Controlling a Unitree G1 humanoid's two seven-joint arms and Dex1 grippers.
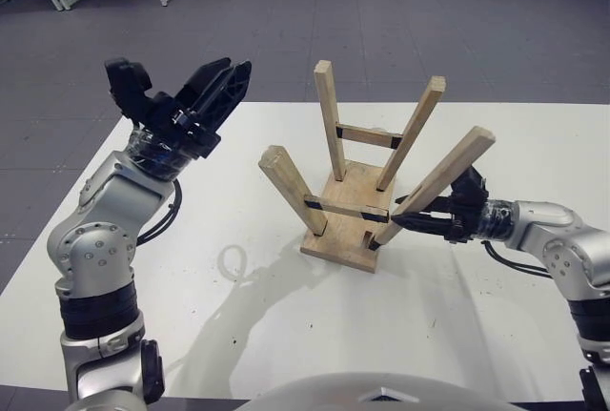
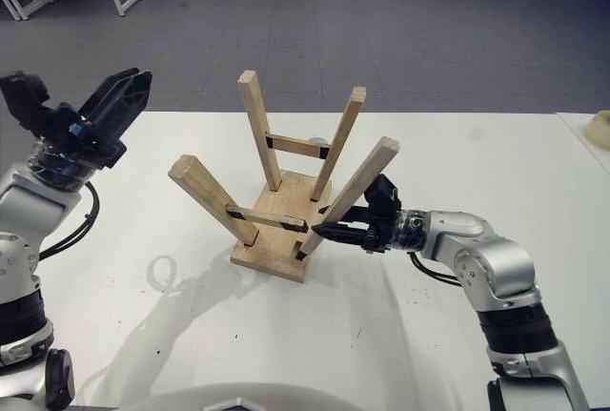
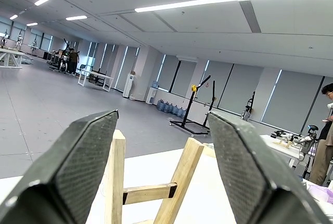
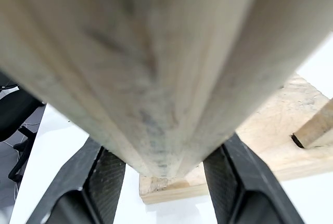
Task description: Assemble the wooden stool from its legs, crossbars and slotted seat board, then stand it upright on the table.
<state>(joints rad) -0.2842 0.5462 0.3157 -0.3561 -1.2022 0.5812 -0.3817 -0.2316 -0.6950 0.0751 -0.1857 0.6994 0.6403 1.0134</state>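
Near-right leg (image 1: 440,178) is clamped low down by the right gripper (image 1: 398,219), arm kept low over the table (image 1: 286,335). Stool (image 1: 357,192) is parked upside down mid-table, seat board (image 1: 338,244) flat, legs up. Left gripper (image 1: 224,82) is held raised w/ fingers spread, well apart from it.

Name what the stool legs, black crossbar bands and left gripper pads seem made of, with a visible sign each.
Stool legs: bare pale wood, grain showing. Black bands: matt, perhaps tape or paint; unclear. Pads of the left gripper: dark, woven texture, perhaps rubber or carbon fibre.
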